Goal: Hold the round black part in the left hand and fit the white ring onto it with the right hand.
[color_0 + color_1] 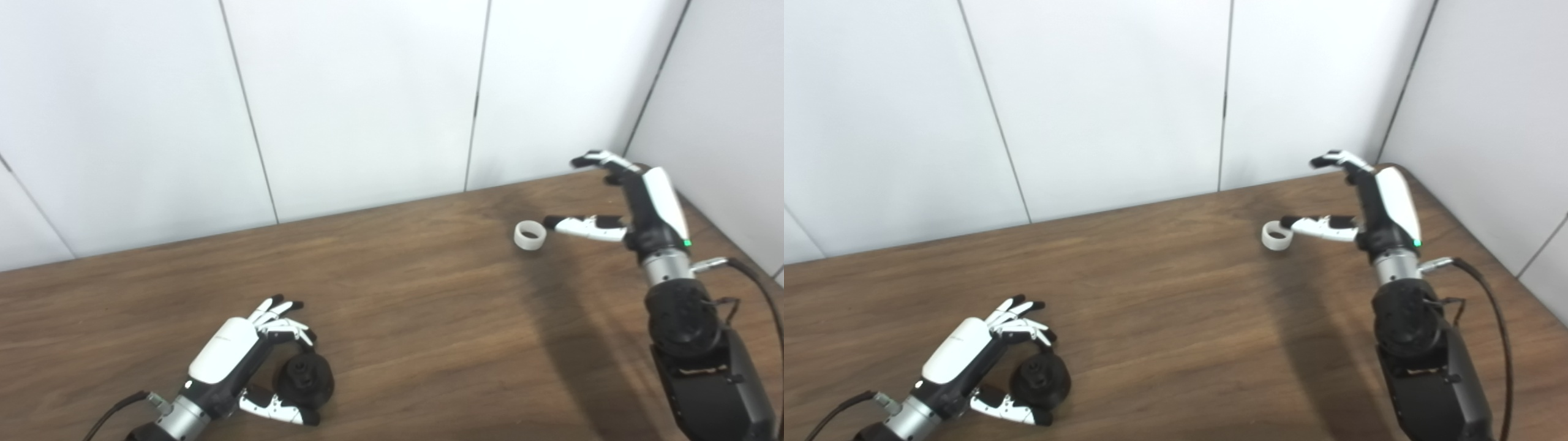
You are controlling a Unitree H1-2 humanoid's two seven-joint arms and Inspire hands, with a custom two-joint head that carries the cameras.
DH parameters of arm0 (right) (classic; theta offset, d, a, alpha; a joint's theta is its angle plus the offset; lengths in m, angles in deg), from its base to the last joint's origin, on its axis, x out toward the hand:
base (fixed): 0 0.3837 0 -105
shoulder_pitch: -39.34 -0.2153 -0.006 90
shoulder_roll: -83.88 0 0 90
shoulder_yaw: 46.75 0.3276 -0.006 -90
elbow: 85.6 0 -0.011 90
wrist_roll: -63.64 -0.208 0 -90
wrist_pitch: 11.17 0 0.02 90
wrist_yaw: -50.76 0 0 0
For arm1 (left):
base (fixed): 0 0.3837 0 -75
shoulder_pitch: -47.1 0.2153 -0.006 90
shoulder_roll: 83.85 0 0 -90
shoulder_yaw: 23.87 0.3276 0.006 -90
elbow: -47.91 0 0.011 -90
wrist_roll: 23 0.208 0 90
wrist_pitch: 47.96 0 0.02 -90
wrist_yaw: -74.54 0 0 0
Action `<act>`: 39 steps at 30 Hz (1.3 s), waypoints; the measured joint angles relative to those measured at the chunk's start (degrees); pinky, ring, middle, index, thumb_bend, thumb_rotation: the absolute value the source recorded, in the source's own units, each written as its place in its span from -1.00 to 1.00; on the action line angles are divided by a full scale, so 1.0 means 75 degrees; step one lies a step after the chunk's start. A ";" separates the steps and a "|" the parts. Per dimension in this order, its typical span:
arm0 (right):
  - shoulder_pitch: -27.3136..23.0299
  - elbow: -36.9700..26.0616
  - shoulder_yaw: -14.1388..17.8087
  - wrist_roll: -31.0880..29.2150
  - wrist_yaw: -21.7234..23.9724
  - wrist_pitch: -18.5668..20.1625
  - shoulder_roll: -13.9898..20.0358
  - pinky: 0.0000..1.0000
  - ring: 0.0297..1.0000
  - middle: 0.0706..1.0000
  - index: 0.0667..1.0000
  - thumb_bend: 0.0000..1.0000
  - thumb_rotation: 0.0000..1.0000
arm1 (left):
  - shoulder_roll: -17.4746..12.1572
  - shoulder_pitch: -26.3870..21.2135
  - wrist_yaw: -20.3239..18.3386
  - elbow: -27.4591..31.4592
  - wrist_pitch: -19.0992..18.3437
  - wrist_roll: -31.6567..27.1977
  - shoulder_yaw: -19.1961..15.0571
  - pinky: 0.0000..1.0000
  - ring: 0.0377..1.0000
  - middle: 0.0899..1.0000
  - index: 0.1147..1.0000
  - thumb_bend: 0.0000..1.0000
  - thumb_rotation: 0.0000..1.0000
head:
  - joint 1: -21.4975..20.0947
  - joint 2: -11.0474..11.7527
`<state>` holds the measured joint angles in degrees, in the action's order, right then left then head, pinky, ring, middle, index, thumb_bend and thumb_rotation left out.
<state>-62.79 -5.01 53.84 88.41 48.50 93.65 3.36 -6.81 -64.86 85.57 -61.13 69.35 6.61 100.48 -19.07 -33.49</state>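
The round black part (304,378) was sat on the wooden table (416,318), cupped between the fingers (283,329) and thumb of the left hand (245,361); the fingers were curled over its far side and the thumb was laid along its near side, but whether it was actually gripped or only framed couldn't be told from either view; it hadn't been lifted off the wood. The white ring (530,235) was lying well apart from that, lower than the thumb tip of the right hand (637,202); the thumb was pointed at it, but held well above it, not touching; the rest of that hand was spread wide and raised above the ring, nothing held in it. Plain white wall panels (367,92) were seen behind everything.
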 measured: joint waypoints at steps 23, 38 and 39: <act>-0.0643 0.1595 -0.1124 0.0406 0.0696 -0.0576 0.1068 0.49 0.77 0.73 0.51 0.79 -0.53 | -0.0291 -0.0127 0.0402 -0.0073 -0.0006 -0.0195 0.0441 1.00 0.83 0.35 -0.17 0.05 -0.89 | -0.0551 0.0328; -0.1011 0.2303 -0.1539 0.0785 0.0809 -0.0706 0.1461 0.47 0.78 0.75 0.56 0.68 -0.53 | -0.0397 -0.0141 0.0507 -0.0073 -0.0004 -0.0313 0.0576 1.00 0.83 0.35 -0.17 0.05 -0.88 | -0.0656 0.0422; -0.1039 0.2310 -0.1546 0.0800 0.0845 -0.0703 0.1493 0.48 0.78 0.75 0.56 0.68 -0.54 | -0.0417 -0.0145 0.0535 -0.0073 -0.0004 -0.0314 0.0597 1.00 0.83 0.35 -0.17 0.05 -0.88 | -0.0656 0.0410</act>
<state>-70.59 12.32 42.24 94.42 54.84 88.38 14.55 -9.93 -65.94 89.58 -61.68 69.32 4.26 104.96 -23.99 -30.41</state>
